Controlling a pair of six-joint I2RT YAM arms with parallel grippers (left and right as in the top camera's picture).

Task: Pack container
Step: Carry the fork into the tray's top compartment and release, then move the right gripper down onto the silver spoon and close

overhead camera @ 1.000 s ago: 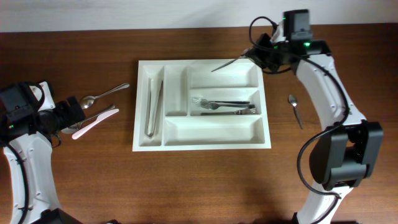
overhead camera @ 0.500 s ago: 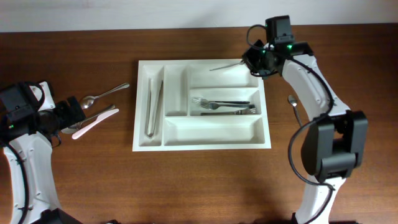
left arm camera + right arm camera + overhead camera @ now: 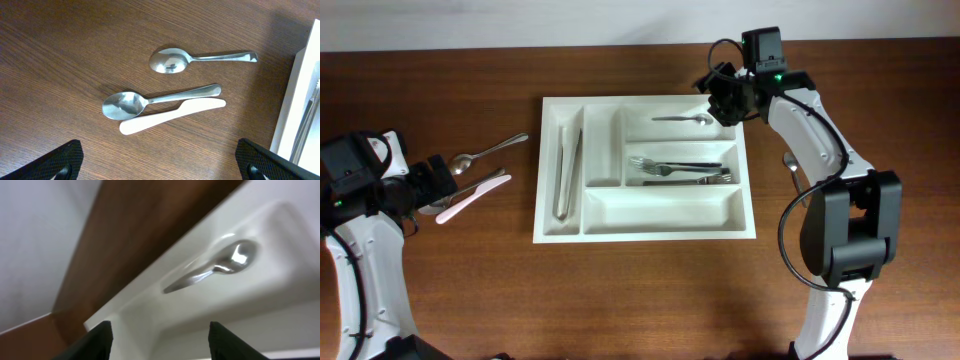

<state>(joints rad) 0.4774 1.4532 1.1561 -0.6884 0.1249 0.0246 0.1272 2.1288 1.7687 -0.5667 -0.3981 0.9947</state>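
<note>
A: Where does the tray point(image 3: 660, 211) sit?

B: In the middle of the table point(image 3: 640, 300), between the arms. Tongs point(image 3: 566, 165) lie in one narrow compartment, forks point(image 3: 680, 170) in the middle long one, and a spoon point(image 3: 682, 119) in the top long one. The bottom one is bare.

A: Is that spoon held?

B: No. The right gripper point(image 3: 717, 100) hovers at the tray's top right corner with its fingers spread and nothing between them. Its wrist view shows the spoon lying free on the compartment floor.

A: So which step is this?

B: I'd call it the let-go of one piece, with packing partly done. Loose cutlery remains outside: two spoons point(image 3: 170, 59) and a white knife point(image 3: 170, 115) to the left, and a last spoon point(image 3: 789, 160) to the right, partly under the right arm.

A: And next?

B: Probably lift the right arm clear of the rim and swing it back and down to that last spoon.

A: The left arm?

B: It is folded low at the table's left edge. The left gripper point(image 3: 442, 183) gapes wide and empty, aimed at the two spoons and knife but touching none.
</note>
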